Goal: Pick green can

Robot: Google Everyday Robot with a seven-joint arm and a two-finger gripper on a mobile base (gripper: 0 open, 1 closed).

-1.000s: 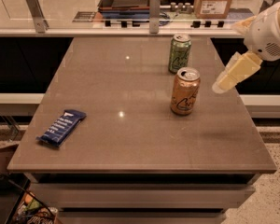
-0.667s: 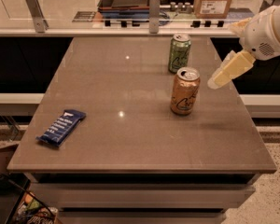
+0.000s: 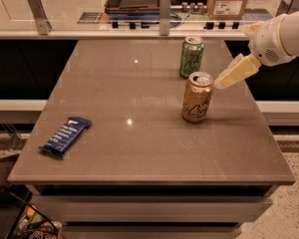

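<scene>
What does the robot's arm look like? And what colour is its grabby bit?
The arm is white, fat and rounded, like a smooth tube, with a small grey circle near its end. The gripper is pale creamy yellow and wedge-shaped, narrowing to a tip. It is over the right side of the table, just beside the orange-gold can. No cables or writing show.

Shiny metal on green can [image 3: 192, 57] and gold can [image 3: 197, 97]; smooth, glossy table [image 3: 139, 153]; matt plastic gripper [image 3: 223, 83] beside gold can's top.

white arm [image 3: 281, 36] entering from right edge of view, cream claw [image 3: 226, 80] at mid-right, angled down leftward
</scene>
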